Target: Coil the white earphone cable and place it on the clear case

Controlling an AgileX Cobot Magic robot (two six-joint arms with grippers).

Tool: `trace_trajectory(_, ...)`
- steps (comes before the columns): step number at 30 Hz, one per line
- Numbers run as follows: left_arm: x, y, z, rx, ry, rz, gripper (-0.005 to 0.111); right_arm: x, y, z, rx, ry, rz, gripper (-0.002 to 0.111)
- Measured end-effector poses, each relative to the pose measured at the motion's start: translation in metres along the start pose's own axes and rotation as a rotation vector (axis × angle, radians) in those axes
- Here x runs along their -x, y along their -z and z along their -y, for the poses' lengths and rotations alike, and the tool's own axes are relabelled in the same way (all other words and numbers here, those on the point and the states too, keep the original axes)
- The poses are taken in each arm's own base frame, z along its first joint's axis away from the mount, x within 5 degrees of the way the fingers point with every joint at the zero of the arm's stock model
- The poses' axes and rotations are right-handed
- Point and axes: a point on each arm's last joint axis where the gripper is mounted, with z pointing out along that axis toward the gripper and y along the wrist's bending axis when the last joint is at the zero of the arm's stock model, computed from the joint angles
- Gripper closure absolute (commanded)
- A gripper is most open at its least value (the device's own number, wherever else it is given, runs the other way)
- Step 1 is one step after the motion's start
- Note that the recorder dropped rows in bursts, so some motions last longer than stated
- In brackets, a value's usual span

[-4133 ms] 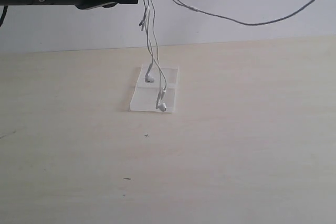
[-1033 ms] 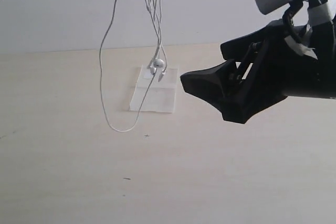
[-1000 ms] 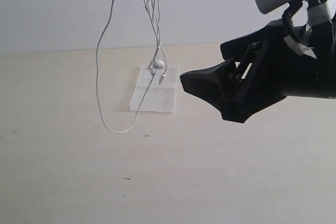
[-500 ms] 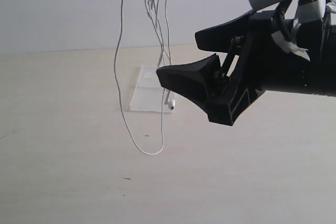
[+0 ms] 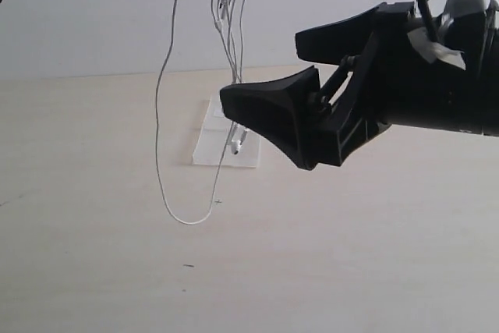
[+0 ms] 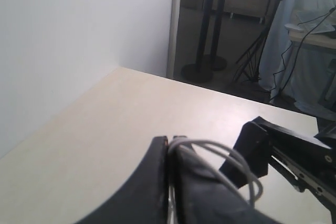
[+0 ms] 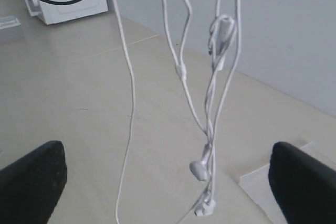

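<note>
The white earphone cable (image 5: 158,115) hangs from the left gripper (image 6: 169,153), whose jaws are pinched together on it high above the table (image 5: 351,255), so its long axis runs vertically. Its earbuds (image 7: 198,169) dangle just over the clear case (image 5: 209,146), far and centre, and a slack loop sags lower to the left. The right gripper (image 5: 263,69), spread wide and holding nothing, is just right of the strands, which lie ahead between its fingers (image 7: 31,177). It looks best placed to gather the lower bundle. Whether it touches a strand cannot be told.
</note>
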Motion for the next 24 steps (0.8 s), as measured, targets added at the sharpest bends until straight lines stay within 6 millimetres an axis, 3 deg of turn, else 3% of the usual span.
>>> trace_trajectory(12, 0.002, 0.000, 0.001, -0.009, 0.031, 0.023, 0.107, -0.003, -0.003, 0.002, -0.004, 0.017, -0.015, 0.003)
trace_trajectory(18, 0.004, 0.000, 0.004, -0.049, 0.052, 0.038, 0.107, -0.013, -0.015, 0.006, 0.008, 0.013, -0.062, 0.003)
trace_trajectory(24, 0.003, 0.000, 0.007, -0.077, 0.052, 0.035, 0.107, -0.008, -0.029, 0.011, 0.032, 0.017, -0.064, 0.003)
